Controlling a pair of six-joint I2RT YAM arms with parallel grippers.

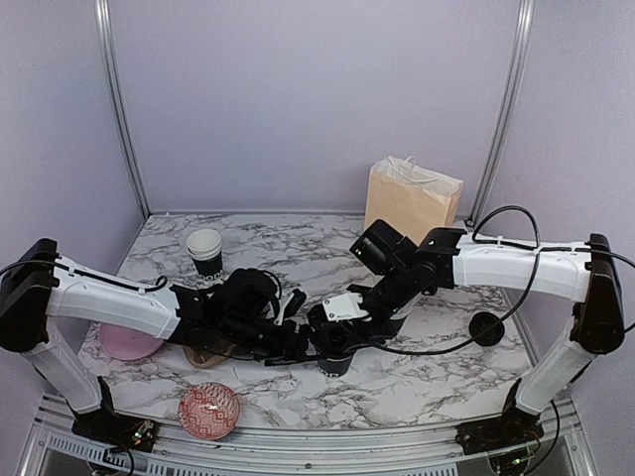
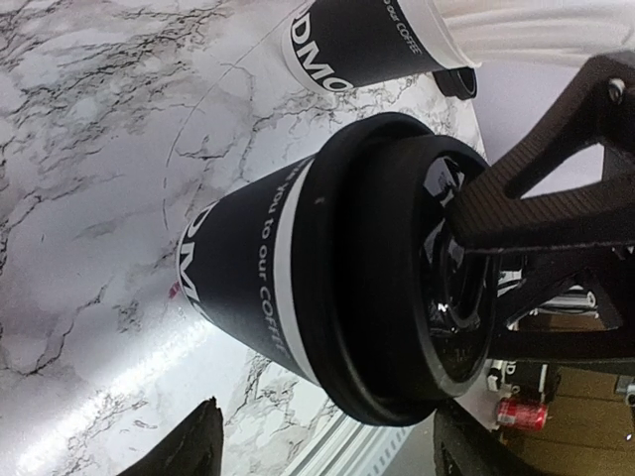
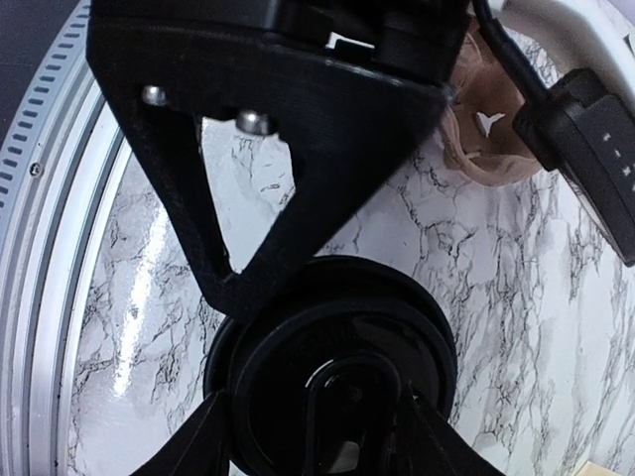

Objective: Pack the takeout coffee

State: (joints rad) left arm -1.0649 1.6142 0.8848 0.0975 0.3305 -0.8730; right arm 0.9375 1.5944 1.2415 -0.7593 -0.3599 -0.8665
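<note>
While faced by the released left gripper point(image 2: 327, 454), the lidded black paper cup with white lettering point(image 2: 248, 268) is stood on the desk. Its round black lid point(image 3: 268, 372) is straddled by the right gripper point(image 3: 313, 441); clenching cannot be told

right tool point(image 3: 316, 441) | fingers point(image 3: 193, 448) apart over black lid point(image 3: 298, 332) | marble table point(image 3: 496, 297)

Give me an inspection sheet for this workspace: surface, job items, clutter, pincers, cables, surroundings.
Surface: marble tabletop, no spill seen.
Job's things: lidded coffee cup upright at centre; open coffee cup rear left; paper bag standing at the back.
Clutter: pink plate, patterned bowl, loose black lid.
Pincers: left pincer open, facing the lidded cup; right pincer on the cup lid, grip unclear.
Cables: black cable looping off the right arm.
Surroundings: lilac walls, nothing else seen.
</note>
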